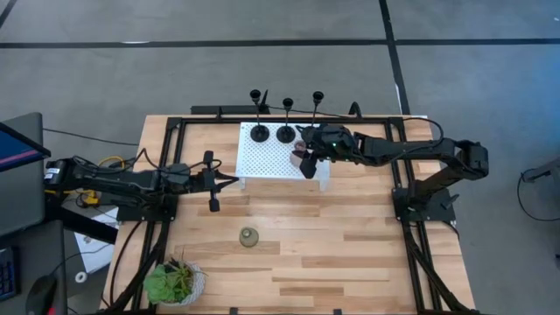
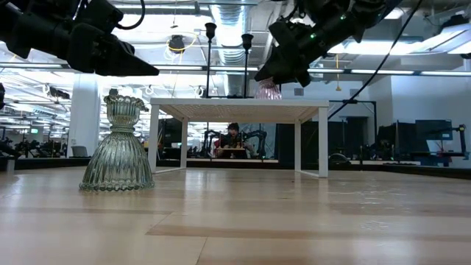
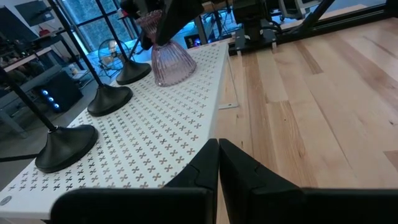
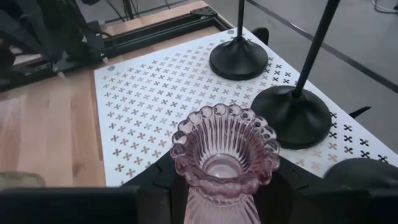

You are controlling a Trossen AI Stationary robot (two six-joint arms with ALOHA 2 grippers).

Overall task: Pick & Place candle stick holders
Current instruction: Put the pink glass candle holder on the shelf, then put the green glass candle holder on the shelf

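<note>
Worktop: your pale wooden worktop [image 1: 350, 236] carries a white perforated stand [image 1: 262, 157].
Right gripper [image 1: 308, 159]: fingers grasping the ribbed pink glass candle holder [image 4: 225, 155] over the stand.
Left gripper [image 1: 212, 181]: fingers clenched, empty, beside the stand.
Olive-green ribbed glass holder [image 1: 249, 237]: upright on the worktop.

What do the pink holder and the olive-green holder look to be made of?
Pink holder: likely pressed glass, translucent, ribbed with a scalloped rim, glossy. Olive-green holder: seemingly the same ribbed glass, see-through with bright highlights. Clear plastic cannot be ruled out.
</note>
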